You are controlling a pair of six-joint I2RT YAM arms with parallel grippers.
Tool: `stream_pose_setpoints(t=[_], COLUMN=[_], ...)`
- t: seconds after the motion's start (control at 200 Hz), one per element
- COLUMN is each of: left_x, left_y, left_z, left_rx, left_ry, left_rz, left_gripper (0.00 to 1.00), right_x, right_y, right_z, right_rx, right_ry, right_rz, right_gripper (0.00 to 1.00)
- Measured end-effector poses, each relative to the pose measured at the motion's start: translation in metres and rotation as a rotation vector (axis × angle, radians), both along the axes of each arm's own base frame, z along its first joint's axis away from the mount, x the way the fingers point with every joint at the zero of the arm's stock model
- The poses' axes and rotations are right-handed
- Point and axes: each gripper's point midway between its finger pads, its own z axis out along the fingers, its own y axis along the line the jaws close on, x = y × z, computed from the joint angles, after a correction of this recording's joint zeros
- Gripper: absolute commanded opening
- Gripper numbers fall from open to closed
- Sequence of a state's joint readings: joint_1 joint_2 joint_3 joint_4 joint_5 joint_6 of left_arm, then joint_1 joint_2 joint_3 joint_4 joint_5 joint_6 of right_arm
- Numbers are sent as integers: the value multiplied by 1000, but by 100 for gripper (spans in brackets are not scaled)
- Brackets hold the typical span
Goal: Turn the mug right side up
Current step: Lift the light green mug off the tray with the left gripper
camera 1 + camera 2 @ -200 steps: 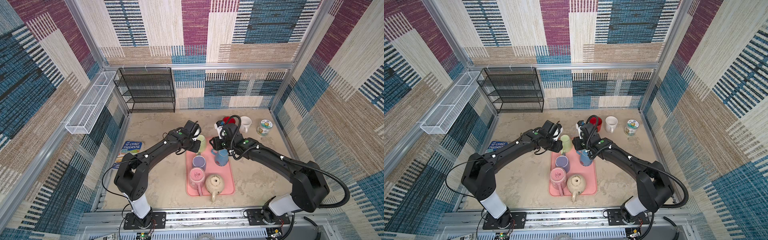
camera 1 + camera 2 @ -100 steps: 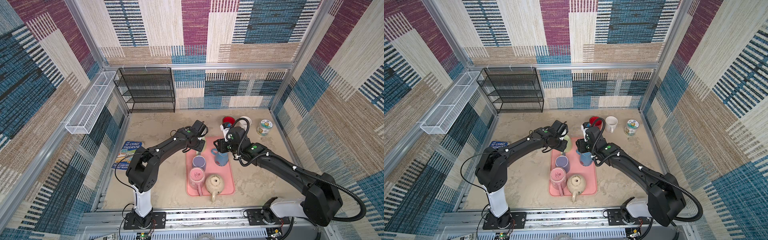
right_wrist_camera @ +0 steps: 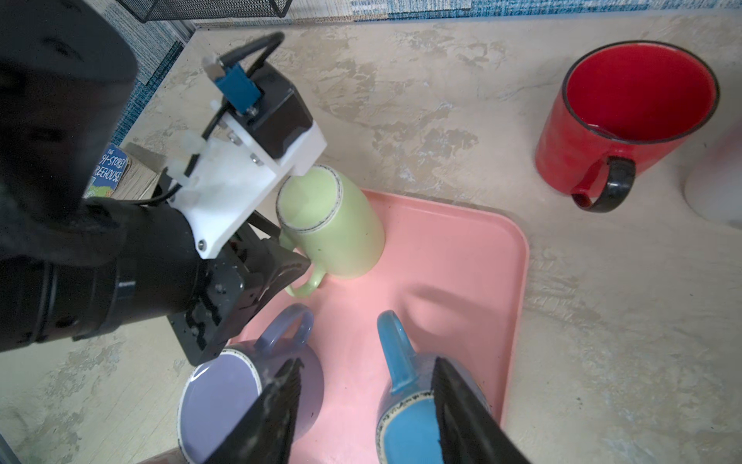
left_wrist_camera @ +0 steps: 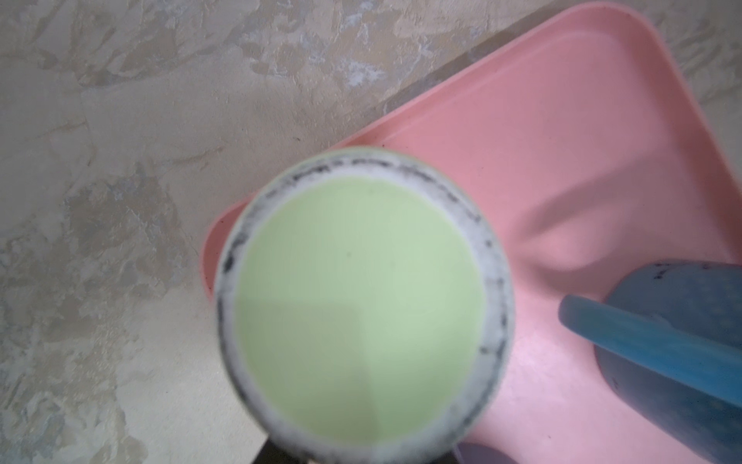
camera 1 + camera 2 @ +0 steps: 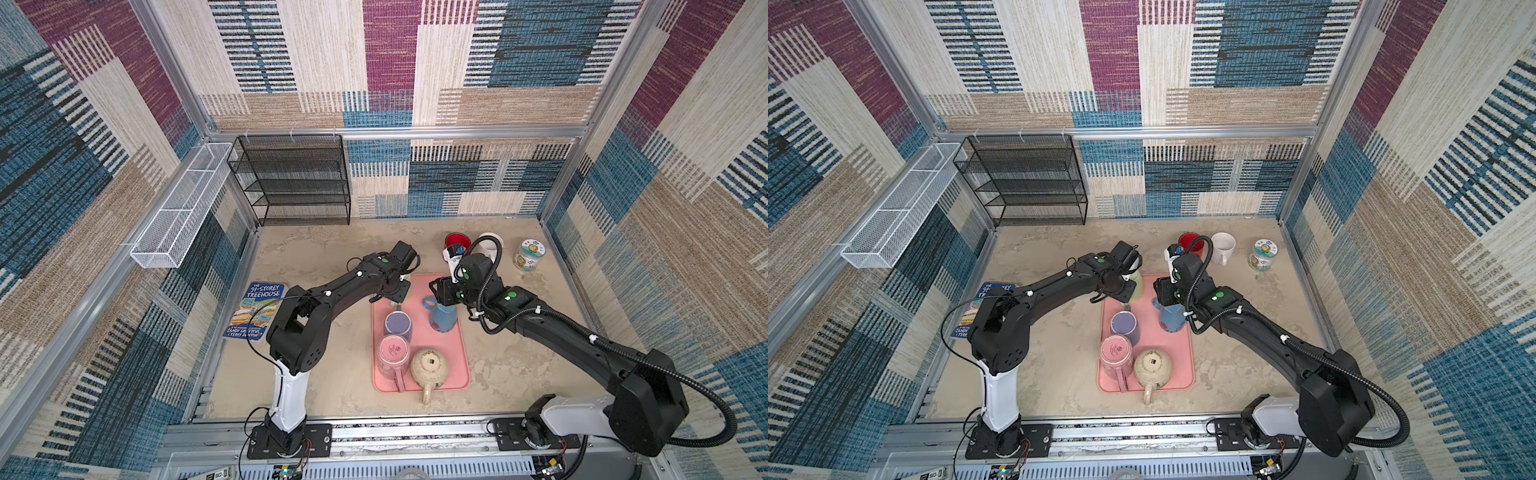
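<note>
The counter (image 5: pixel 316 257) is a mottled beige, stone-look surface, boxed in by walls (image 5: pixel 390 62) of woven patchwork in blue, maroon and cream. A black mesh rack (image 5: pixel 299 183) stands at the back, a white wire basket (image 5: pixel 183 208) hangs on the side wall, and a book (image 5: pixel 255 309) lies beside the left arm.

A pink tray (image 3: pixel 449 257) carries the mugs. The green mug (image 3: pixel 341 229) sits in the tray's far corner on the left arm's side, mouth down and base up, its long axis roughly upright. Its handle juts toward the left gripper (image 3: pixel 291 263), whose jaws sit right at the handle; I cannot tell whether they pinch it. The blue mug (image 5: pixel 442 318) also stands base up, with its handle pointing toward the green one. The right gripper (image 3: pixel 367 363) hangs over it with jaws spread, grasping nothing. The purple mug (image 3: pixel 219 397) and pink mug (image 5: pixel 392 353) are upside down too. A red mug (image 3: pixel 626 120) stands upright off the tray.
</note>
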State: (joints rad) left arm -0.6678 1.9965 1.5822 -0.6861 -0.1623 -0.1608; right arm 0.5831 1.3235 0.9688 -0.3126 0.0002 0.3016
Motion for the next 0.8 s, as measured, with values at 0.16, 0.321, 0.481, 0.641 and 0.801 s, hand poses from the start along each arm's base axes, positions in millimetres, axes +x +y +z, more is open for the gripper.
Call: stream_pose_setpoints(t=[0.16,0.321,0.481,0.641,0.801], left_x=[6,6,7,7,9], left_y=[-1,-1,-1,-1,-1], left_z=[0,-4,-5,-7,-6], left_rx=[14,33,42,51,55], left_ry=[-11,1,6,13,8], left_rz=[-1,-7,-14,-22,-38], left_gripper=[30,31,30,17,7], right_x=[1,1,0,-1,-1], right_y=[0,0,-2,-2,-3], right_z=[3,3,2,2,1], right_rx=[1,-3,-20,-27,-27], right_ry=[-7,-7,-2,0,1], right_rz=[-2,0,2,4,4], right_gripper=[56,55,55,55,55])
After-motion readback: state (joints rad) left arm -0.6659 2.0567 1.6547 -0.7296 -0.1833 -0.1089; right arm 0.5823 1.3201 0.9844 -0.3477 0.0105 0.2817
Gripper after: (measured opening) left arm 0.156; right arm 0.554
